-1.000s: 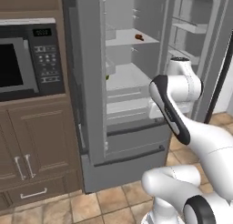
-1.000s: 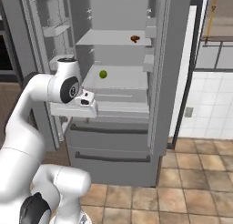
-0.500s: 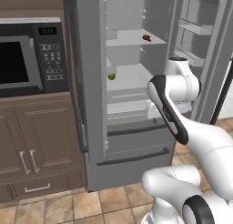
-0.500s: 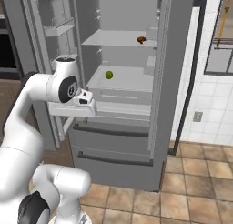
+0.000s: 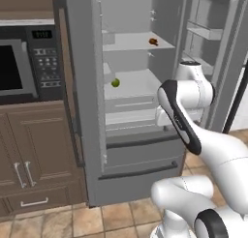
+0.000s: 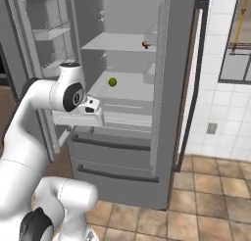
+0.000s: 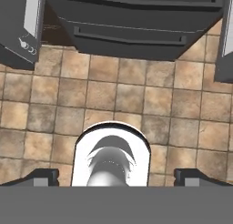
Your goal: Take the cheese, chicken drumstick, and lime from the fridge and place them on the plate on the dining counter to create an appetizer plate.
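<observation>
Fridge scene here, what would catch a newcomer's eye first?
The tall grey fridge standing wide open, with a yellow-green lime alone on its middle shelf and a reddish-brown chicken drumstick on the shelf above. In front, the white arm folds across the lower shelves.

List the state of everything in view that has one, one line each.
fridge: both upper doors open, lower drawers shut.
lime: resting on the middle shelf.
chicken drumstick: lying on the upper shelf.
gripper: open, empty, pointing at the floor tiles.
microwave: door shut.
lower cabinet: doors shut.
</observation>
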Robot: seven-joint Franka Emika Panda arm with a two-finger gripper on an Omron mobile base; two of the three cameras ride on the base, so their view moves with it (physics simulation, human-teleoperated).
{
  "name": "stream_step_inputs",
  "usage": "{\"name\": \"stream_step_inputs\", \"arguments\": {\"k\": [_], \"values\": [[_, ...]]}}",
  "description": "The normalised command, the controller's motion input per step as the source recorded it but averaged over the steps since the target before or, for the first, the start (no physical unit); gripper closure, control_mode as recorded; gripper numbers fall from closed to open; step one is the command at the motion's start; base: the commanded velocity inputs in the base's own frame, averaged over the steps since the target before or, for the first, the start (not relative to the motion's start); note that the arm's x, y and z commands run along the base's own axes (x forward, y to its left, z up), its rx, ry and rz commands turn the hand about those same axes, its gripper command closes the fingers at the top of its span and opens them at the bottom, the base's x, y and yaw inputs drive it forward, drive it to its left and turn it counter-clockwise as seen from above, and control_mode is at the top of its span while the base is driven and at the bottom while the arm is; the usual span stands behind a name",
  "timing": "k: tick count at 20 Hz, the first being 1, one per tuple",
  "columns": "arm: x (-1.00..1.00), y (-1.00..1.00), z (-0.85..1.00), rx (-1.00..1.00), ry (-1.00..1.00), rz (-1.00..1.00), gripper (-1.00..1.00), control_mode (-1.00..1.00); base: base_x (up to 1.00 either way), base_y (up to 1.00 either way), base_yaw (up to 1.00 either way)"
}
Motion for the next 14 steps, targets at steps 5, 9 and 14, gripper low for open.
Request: {"name": "stream_step_inputs", "arguments": {"k": [5,9,14], "values": [[0.0,0.0,0.0,0.0,0.0,0.0,-1.0,1.0,0.73,-0.08,0.05],[0.0,0.0,0.0,0.0,0.0,0.0,-1.0,1.0,0.79,-0.12,0.05],[0.0,0.0,0.0,0.0,0.0,0.0,-1.0,1.0,0.58,-0.27,0.03]]}}
